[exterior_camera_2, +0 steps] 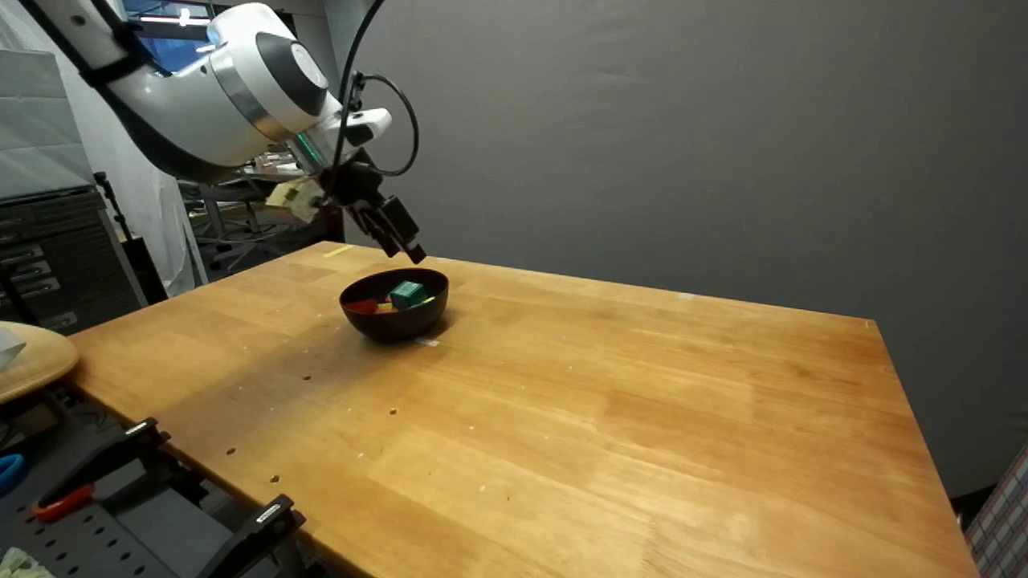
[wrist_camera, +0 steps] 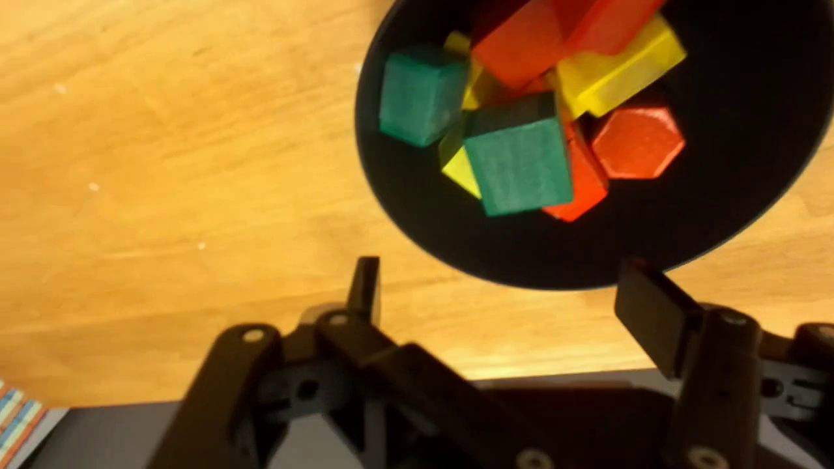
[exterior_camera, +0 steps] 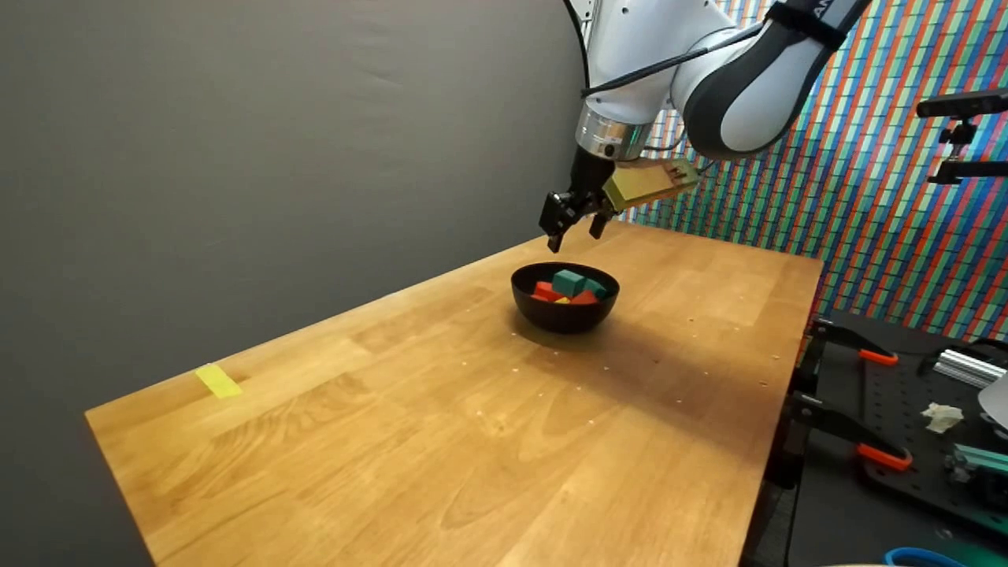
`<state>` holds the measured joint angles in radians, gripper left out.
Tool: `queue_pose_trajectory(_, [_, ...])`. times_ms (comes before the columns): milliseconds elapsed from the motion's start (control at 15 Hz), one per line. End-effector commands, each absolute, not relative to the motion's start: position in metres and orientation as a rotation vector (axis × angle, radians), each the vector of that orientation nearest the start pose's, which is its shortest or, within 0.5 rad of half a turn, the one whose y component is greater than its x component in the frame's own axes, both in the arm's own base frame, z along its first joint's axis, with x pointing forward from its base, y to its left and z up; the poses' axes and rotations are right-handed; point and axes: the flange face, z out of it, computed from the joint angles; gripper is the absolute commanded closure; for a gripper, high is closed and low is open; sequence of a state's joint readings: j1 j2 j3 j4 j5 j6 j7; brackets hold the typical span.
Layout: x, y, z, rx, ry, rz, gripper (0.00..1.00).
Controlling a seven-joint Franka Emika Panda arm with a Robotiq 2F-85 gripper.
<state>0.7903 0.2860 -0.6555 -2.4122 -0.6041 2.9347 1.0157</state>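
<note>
Black bowl (wrist_camera: 554, 257): upper right of the wrist view and near the middle of an exterior view. It sits upright on the wooden table (exterior_camera: 378, 441) with a pile of blocks (wrist_camera: 531, 137) inside.
My gripper (wrist_camera: 508, 296): its two fingers (wrist_camera: 655, 319) are spread apart with nothing between them. It is low in the wrist view, and in both exterior views it hangs above the bowl, not touching it.
Bowl's edge: the finger at the right of the wrist view lines up with it. If I drop straight down, I think that finger could bump the edge and push or tip the bowl.
Top green block (wrist_camera: 521, 172): upper middle of the wrist view, lying on other blocks. It looks wobbly, so a small knock could make it slide.
Other green block (wrist_camera: 420, 98): left side of the bowl, so close to the wall that a finger might get stuck there.
Red block (wrist_camera: 638, 143) and yellow block (wrist_camera: 622, 68): packed in tight with the rest, so a sloppy grab could pinch two at once.
Hidden blocks: some lie under others, so I can't count them.
Cut off: the bowl and a red piece run past the top of the wrist view.
Hard to see: the wrist view is blurry, and the bowl's inside is too dark to show how deep it is. In an exterior view my fingertips (exterior_camera_2: 416, 254) overlap, so the gap doesn't show there.
</note>
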Motion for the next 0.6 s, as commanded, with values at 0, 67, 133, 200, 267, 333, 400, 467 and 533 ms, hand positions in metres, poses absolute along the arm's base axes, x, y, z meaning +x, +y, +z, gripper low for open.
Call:
queue_pose_trajectory(0, [0.509, 0.101, 0.275, -3.209, 0.315, -0.911, 0.00])
queue_pose_trajectory(67, [0.508, 0.102, 0.287, -3.181, 0.314, -0.977, 0.00])
queue_pose_trajectory(133, [0.505, 0.103, 0.297, -3.142, 0.321, -1.033, 0.00])
queue_pose_trajectory(200, [0.505, 0.105, 0.307, -3.110, 0.325, -1.096, 0.00])
queue_pose_trajectory(267, [0.503, 0.104, 0.317, -3.067, 0.340, -1.140, 0.00])
queue_pose_trajectory(333, [0.500, 0.100, 0.327, -3.025, 0.368, -1.172, 0.01])
queue_pose_trajectory(400, [0.499, 0.097, 0.336, -2.984, 0.389, -1.215, 0.00])
queue_pose_trajectory(467, [0.501, 0.102, 0.316, -3.078, 0.350, -1.166, 0.00])
queue_pose_trajectory(533, [0.500, 0.100, 0.324, -3.047, 0.368, -1.195, 0.00])
